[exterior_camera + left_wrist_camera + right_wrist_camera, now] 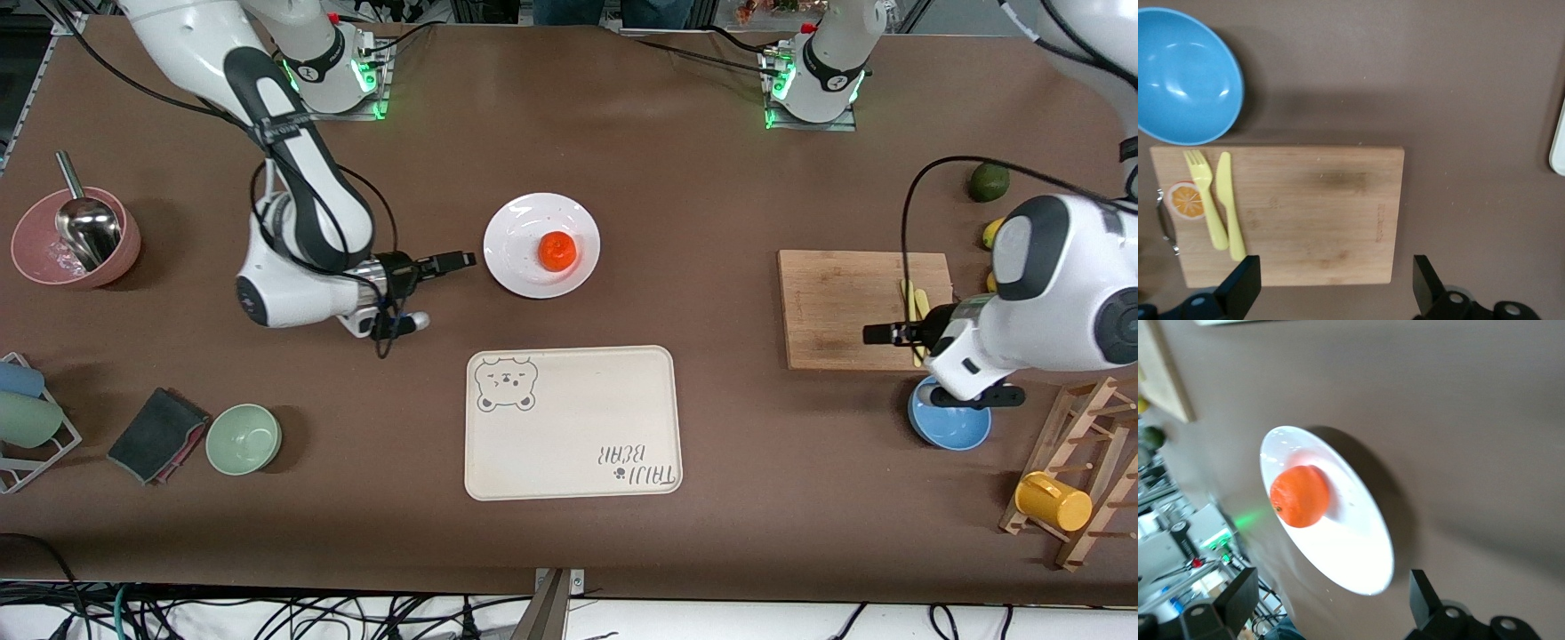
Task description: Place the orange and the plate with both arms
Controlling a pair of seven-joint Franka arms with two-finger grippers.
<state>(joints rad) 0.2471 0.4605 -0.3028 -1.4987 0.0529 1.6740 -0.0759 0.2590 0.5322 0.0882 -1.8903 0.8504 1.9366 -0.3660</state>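
Nearest the front camera, a yellow cup point(1053, 502) hangs on a wooden rack point(1080, 471) at the left arm's end of the counter point(711, 178), and a cream bear tray point(573, 422) lies mid-counter, with a green bowl point(244, 438) and a dark cloth point(156, 436) toward the right arm's end. A little farther back, a blue bowl point(949, 427) sits just beside a wooden cutting board point(845, 307) that carries a yellow fork point(1205, 200) and a yellow knife point(1230, 207). The left pincer point(876, 334) hangs over the board, its fingers point(1241, 287) spread wide and pinching nothing. Farther still, the white plate point(524, 258) rests on the counter with the orange point(557, 251) sitting on it, off centre toward the left arm's end. The right pincer point(462, 260) hovers just beside the plate's rim, jaws spread, touching neither plate nor orange. A pink bowl point(36, 267) holding a metal scoop point(84, 222) sits at the right arm's end, and a dark green fruit point(988, 181) lies farthest back.
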